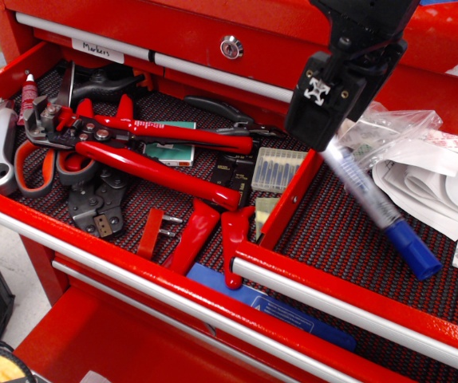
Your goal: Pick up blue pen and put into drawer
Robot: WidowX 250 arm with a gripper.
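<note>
The blue pen (pixel 382 209) lies slanted on the red-black mesh liner of the right-hand red drawer (pixel 337 239). Its blue cap (pixel 415 249) points to the front right, and its upper end is hidden behind my gripper. My black gripper (pixel 322 128) hangs above the drawer's back left corner, just over the pen's upper end. It no longer holds the pen. Its fingers show only as one dark block. The drawer's silver pull bar (pixel 349 311) runs along the front.
White papers (pixel 432 187) and a clear bag (pixel 392 128) lie at the drawer's back right. The left drawer holds red-handled pliers (pixel 153 152) and other tools. A flat blue plastic strip (pixel 273 307) lies in the lower drawer. A red drawer wall (pixel 291 199) separates the two open drawers.
</note>
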